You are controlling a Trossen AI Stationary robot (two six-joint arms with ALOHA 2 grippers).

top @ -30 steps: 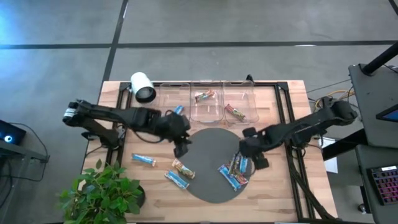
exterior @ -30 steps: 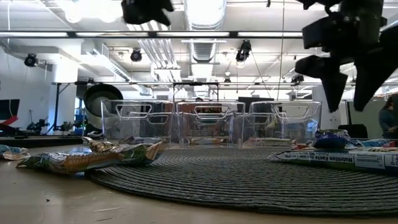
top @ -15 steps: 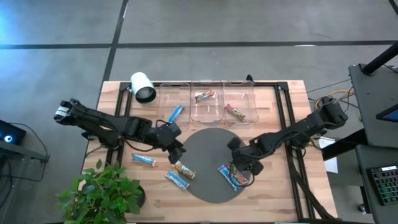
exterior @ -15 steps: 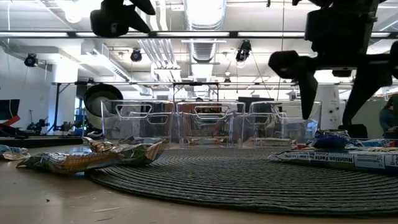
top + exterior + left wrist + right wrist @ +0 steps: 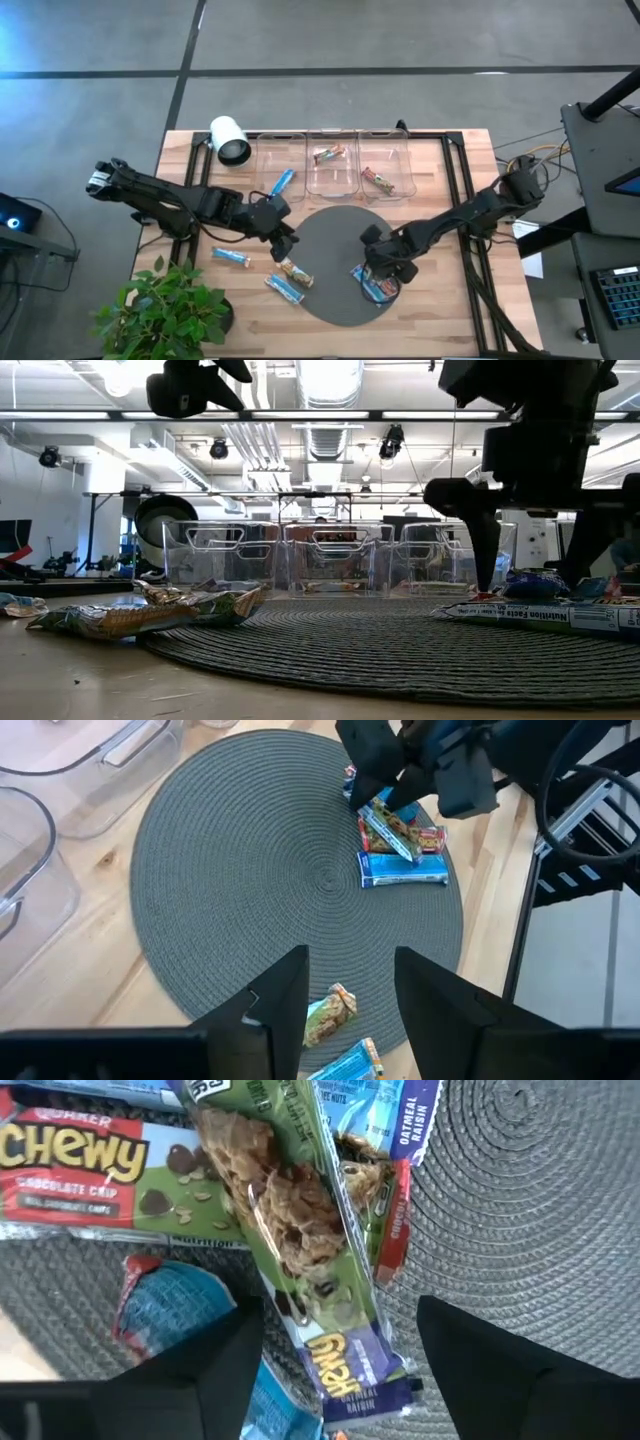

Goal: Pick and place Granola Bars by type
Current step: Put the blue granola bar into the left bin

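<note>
Bars (image 5: 378,280) are lying piled at the mat's (image 5: 335,240) right edge, and the right gripper (image 5: 380,268) is reaching down over that heap with its fingers spread wide and nothing between them; the right wrist view shows a green-and-purple bar (image 5: 300,1250) running straight through the gap, likely the one being lined up for a grab, with a chocolate-chip bar (image 5: 95,1175) and a blue one (image 5: 175,1305) lying beside it. The left gripper (image 5: 284,243) is hovering above the mat's left rim, fingers parted and empty, probably aiming at the tan bar (image 5: 294,270) lying across the mat's edge. Two blue bars (image 5: 231,257) (image 5: 283,289) are lying on the bare wood nearby. Three clear bins (image 5: 335,165) are standing in a row at the table's far side, each already holding a bar: blue (image 5: 281,183), tan (image 5: 328,154) and reddish (image 5: 376,180), which suggests the sorting scheme. The wooden table (image 5: 460,300) is also carrying a white cylinder (image 5: 230,140) and a plant (image 5: 170,310). Grey floor is surrounding it, and the low view is showing a workshop with ceiling lights behind.
</note>
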